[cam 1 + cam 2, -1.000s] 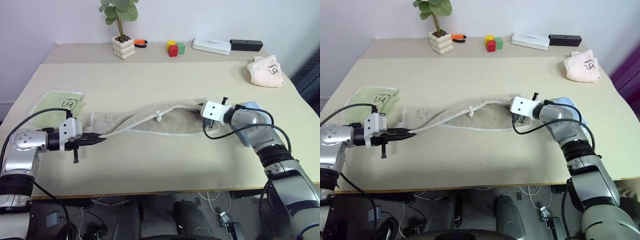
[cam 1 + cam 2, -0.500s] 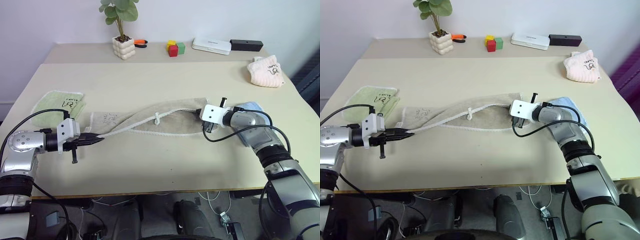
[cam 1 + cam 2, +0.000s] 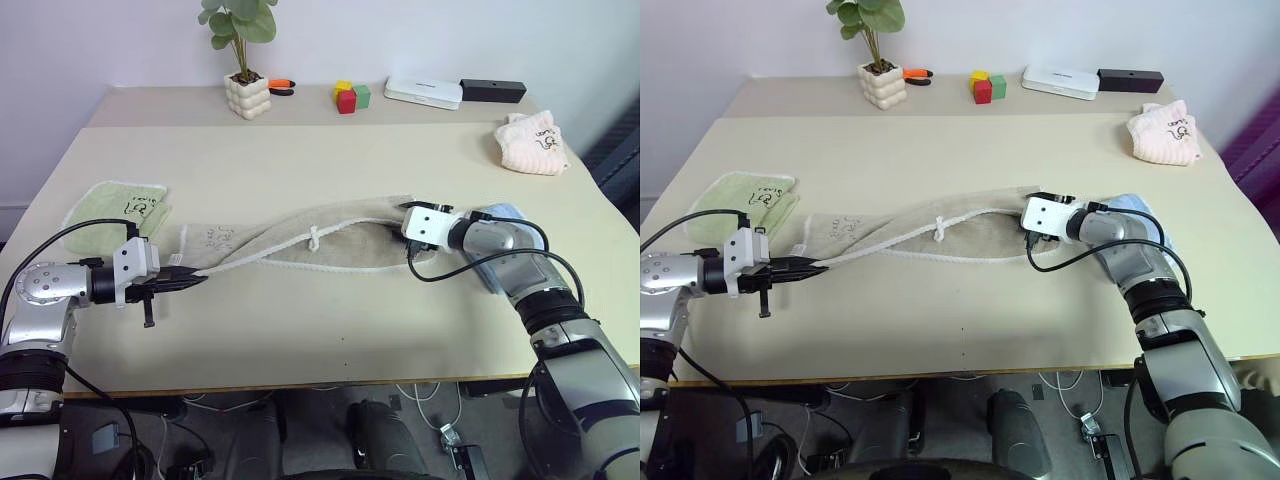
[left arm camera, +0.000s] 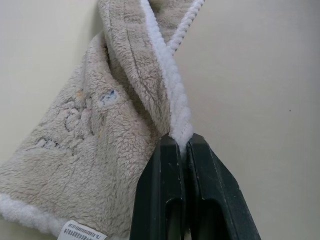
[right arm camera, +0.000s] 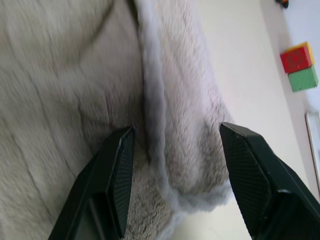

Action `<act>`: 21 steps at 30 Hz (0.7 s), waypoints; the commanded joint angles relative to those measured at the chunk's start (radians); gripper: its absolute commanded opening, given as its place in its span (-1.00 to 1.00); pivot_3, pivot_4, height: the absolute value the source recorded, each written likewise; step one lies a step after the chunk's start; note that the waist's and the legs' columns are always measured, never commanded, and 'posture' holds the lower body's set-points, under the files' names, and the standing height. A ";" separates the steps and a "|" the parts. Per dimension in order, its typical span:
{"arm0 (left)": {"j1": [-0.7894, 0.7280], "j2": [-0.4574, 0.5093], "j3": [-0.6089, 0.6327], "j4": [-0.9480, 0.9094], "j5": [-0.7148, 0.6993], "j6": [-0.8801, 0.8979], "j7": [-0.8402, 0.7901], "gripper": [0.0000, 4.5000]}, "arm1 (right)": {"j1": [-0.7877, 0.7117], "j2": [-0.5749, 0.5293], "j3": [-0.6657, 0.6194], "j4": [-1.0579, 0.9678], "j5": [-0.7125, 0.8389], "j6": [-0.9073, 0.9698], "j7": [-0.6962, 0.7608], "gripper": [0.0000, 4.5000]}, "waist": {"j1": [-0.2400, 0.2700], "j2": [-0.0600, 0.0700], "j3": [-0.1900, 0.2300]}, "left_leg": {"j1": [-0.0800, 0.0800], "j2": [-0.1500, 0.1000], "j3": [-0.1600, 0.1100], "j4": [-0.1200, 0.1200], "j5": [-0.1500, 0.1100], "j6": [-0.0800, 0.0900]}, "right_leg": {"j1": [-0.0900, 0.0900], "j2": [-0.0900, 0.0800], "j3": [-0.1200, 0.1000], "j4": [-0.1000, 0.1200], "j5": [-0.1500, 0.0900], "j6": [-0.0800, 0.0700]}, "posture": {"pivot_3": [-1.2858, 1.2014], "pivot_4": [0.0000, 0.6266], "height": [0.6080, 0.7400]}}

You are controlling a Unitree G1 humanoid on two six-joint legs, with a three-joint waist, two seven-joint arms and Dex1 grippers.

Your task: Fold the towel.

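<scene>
Towel (image 3: 330,245) is lying stretched across the middle of the worktop (image 3: 330,160), twisted along its length. Left pincer (image 4: 182,142) is clamping the white edging at the towel's left end, fingers fully closed on it. Right pincer (image 5: 175,142) is sitting at the right end with fingers spread wide either side of the bunched corner, gripping nothing.

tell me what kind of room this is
Probably an indoor lab or office test setup rather than a home: a plain tabletop against a bare wall, set with props such as colored blocks, a potted plant and spare folded towels.
</scene>
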State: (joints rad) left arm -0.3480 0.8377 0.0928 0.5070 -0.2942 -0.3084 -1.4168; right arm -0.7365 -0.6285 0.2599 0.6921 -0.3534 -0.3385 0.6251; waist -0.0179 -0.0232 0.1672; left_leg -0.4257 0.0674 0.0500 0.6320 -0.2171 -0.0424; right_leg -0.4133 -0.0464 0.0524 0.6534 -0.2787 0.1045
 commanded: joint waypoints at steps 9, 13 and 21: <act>0.020 0.005 0.017 -0.055 -0.020 0.006 0.001 -1.00 | -0.074 0.011 0.029 0.077 -0.061 -0.017 -0.054 -0.98 | -0.001 0.000 0.000 | 0.000 0.000 0.000 0.000 0.000 0.000 | 0.000 0.000 0.000 0.000 0.000 0.000 | 0.03 -0.52 1.00; 0.023 0.005 0.018 -0.066 -0.020 0.015 0.005 -1.00 | -0.064 -0.005 0.021 0.054 -0.047 -0.039 -0.036 -0.98 | -0.002 0.000 0.000 | 0.000 0.000 0.000 0.000 0.000 0.000 | 0.000 0.000 0.000 0.000 0.000 0.000 | 0.03 -0.52 1.00; 0.003 -0.024 0.056 -0.029 -0.021 0.061 0.126 -1.00 | 0.079 -0.113 -0.073 -0.246 0.131 -0.018 0.151 -0.98 | 0.006 0.000 0.000 | 0.000 0.000 0.000 0.000 0.000 0.000 | 0.000 0.000 0.000 0.000 0.000 0.000 | 0.03 -0.52 1.00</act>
State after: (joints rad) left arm -0.3314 0.8145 0.1087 0.4801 -0.2954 -0.2611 -1.3274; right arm -0.6730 -0.7092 0.2363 0.5348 -0.2776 -0.3669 0.7403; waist -0.0121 -0.0230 0.1673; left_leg -0.4257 0.0675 0.0500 0.6322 -0.2171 -0.0424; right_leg -0.4130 -0.0466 0.0525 0.6539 -0.2785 0.1047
